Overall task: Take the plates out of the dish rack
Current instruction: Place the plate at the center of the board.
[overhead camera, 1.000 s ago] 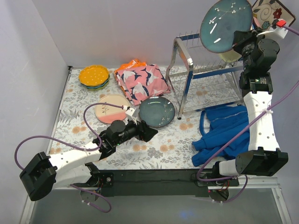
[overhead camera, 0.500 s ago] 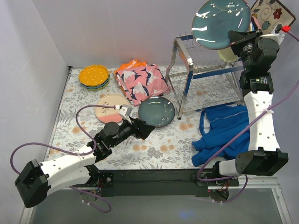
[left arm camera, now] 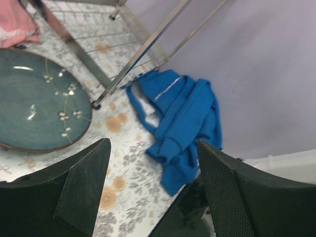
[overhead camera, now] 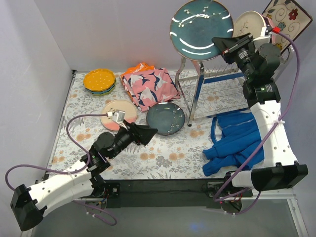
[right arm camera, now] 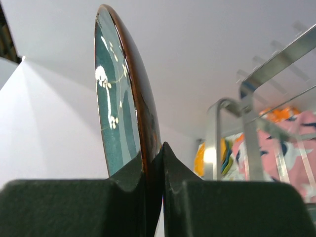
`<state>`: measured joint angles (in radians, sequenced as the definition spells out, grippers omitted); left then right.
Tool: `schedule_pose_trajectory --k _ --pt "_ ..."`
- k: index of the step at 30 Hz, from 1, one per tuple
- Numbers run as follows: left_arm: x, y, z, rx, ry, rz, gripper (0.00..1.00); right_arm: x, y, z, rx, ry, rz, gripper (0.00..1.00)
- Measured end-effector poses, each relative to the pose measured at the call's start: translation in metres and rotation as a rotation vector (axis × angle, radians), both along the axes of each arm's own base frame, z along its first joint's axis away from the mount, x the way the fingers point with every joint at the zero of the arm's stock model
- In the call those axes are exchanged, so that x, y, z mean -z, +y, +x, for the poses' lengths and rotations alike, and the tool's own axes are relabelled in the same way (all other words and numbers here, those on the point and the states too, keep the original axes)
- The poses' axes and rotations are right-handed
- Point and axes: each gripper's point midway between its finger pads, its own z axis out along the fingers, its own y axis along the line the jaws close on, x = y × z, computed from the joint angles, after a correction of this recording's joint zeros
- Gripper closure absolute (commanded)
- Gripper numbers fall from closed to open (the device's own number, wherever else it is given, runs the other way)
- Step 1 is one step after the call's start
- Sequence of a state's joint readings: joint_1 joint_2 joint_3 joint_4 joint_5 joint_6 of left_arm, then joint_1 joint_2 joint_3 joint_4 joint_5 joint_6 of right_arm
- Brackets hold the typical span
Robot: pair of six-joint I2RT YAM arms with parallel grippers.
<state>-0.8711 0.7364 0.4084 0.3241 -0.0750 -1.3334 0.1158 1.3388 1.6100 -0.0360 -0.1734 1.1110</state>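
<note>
In right pincer (right arm camera: 154, 165), teal plate (right arm camera: 116, 94)

Held plate: dark teal plate (overhead camera: 201, 24), white blossom sprigs, brown rim; pinched by its edge in my right tool (right arm camera: 154, 165), on edge in the air, upper left of the rack.
Dish rack: chrome wire dish rack (overhead camera: 199, 84), slanted legs, blue crossbar (overhead camera: 224, 77), standing far right on the desk (overhead camera: 163, 158).
Up top: round cream plate (overhead camera: 248, 22) upright; square floral plate (overhead camera: 287, 17) beyond it (partly hidden).
On desk: second teal plate (overhead camera: 166, 118) flat by the rack's front leg; cream-pink plate (overhead camera: 117, 112) flat to its left; dotted stack (overhead camera: 99, 79), orange on top, far left.
</note>
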Motion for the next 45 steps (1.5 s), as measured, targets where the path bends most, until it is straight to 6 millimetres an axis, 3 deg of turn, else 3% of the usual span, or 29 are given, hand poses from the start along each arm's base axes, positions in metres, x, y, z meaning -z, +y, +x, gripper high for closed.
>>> schedule_pose_trajectory --k 5,10,13,16,19,22,26,28,34,40,45 --pt "-0.047 0.019 -0.016 -0.007 0.017 -0.108 0.3 0.003 0.046 -0.042 -0.167 -0.01 0.006 0.99" --pt "-0.109 0.061 -0.051 -0.007 -0.048 -0.234 0.25 0.015 0.091 -0.081 -0.328 -0.007 -0.004 0.99" --pt "-0.142 0.086 -0.072 -0.003 -0.082 -0.286 0.25 0.035 0.121 -0.109 -0.43 0.01 -0.021 0.99" --pt "-0.151 0.099 -0.083 0.001 -0.081 -0.302 0.25 0.068 0.15 -0.145 -0.541 0.038 -0.064 0.99" --pt "-0.137 0.097 -0.088 0.025 -0.033 -0.279 0.25 0.107 0.169 -0.18 -0.64 0.076 -0.112 0.99" --pt "-0.11 0.087 -0.09 0.061 0.038 -0.232 0.25 0.155 0.178 -0.213 -0.721 0.124 -0.157 0.99" --pt "-0.067 0.077 -0.089 0.079 0.143 -0.164 0.25 0.218 0.174 -0.23 -0.742 0.211 -0.211 0.99" --pt "-0.047 0.076 -0.087 0.071 0.188 -0.138 0.25 0.24 0.172 -0.233 -0.737 0.237 -0.223 0.99" --pt "0.008 0.071 -0.079 0.026 0.313 -0.084 0.32 0.293 0.164 -0.242 -0.732 0.281 -0.245 0.99" --pt "0.065 0.063 -0.072 -0.002 0.429 -0.051 0.33 0.333 0.157 -0.255 -0.756 0.303 -0.25 0.99" --pt "0.082 0.055 -0.07 0.004 0.465 -0.08 0.42 0.361 0.151 -0.267 -0.781 0.322 -0.233 0.99"
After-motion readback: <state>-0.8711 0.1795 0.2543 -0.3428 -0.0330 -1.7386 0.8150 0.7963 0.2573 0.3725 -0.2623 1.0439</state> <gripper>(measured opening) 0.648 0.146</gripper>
